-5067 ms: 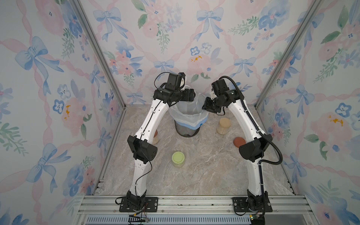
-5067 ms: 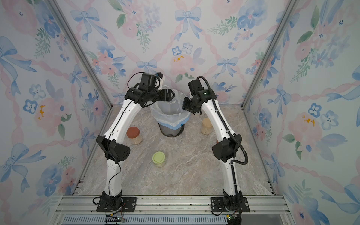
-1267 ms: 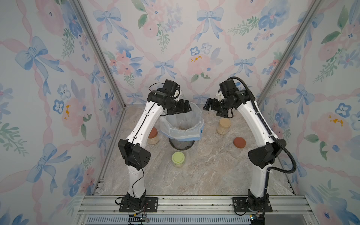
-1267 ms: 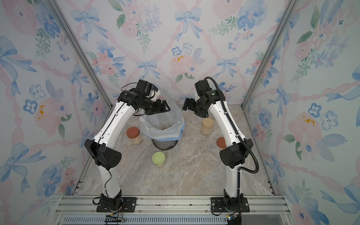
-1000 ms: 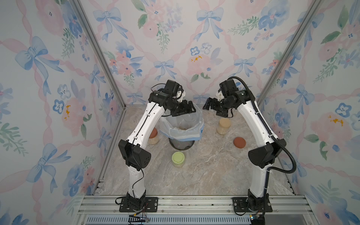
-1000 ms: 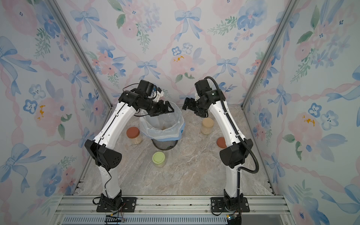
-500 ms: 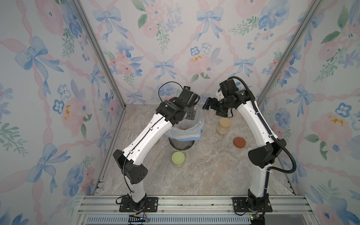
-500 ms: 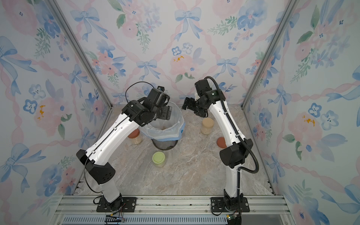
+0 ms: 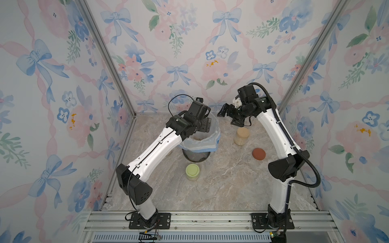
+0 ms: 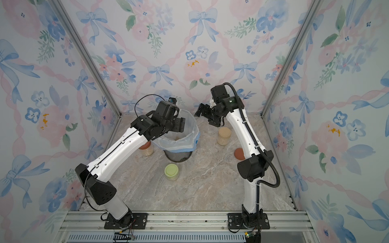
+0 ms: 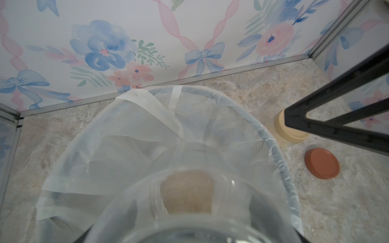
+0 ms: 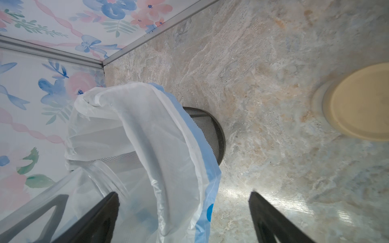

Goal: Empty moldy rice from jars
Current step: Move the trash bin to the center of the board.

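In both top views the left gripper (image 9: 207, 128) sits over a dark mesh bin (image 9: 195, 156) (translucent white liner (image 9: 207, 144), blue hem), and the right gripper (image 9: 229, 116) is spread wide and empty.

Left wrist view: the left gripper clamps a smooth, lidless glass jar (image 11: 189, 227). Grainy tan moldy rice (image 11: 187, 189) shows beneath, through the glass.

Right wrist view: a beige-lidded jar (image 12: 362, 103) stands below the right gripper.

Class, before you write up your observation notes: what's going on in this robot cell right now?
The left arm holds an open jar tipped over the lined bin, its jaws closed on the glass. Tan rice shows below the jar's mouth. The right arm hovers beside the bin, jaws open and empty. A red lid lies on the table. A beige-lid jar, a green-lid jar and a red-lid jar stand closed.
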